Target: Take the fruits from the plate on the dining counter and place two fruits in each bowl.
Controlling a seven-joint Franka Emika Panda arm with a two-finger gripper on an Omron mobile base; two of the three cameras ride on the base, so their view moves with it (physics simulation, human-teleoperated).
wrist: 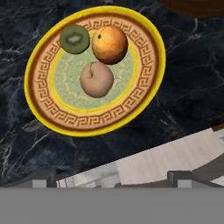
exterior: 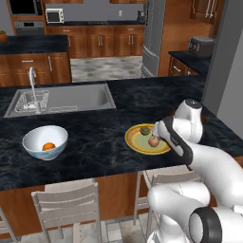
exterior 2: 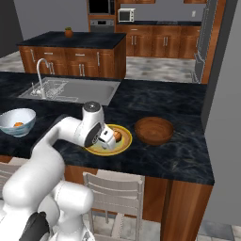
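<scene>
The yellow-rimmed plate [wrist: 40,119] lies on the black dining counter [exterior: 95,156] and carries three fruits: a dark green one [wrist: 74,38], a yellow-orange one [wrist: 110,44] and a reddish-tan one [wrist: 96,79]. The orange fruit [exterior: 49,146] rests in the white bowl [exterior: 33,142] at the counter's left. To the right of the plate stands the brown wooden bowl [exterior 2: 154,130], with nothing inside. My gripper [wrist: 111,179] hovers over the plate's near side, open, fingertips [wrist: 42,180] wide apart and holding nothing. My hand [exterior: 159,134] covers part of the plate [exterior: 133,141].
A steel sink [exterior: 71,98] with a tap [exterior: 32,80] is set into the counter behind the white bowl. Pale chairs [exterior: 66,204] stand under the counter's near edge. A grey wall [exterior 2: 223,117] bounds the right side.
</scene>
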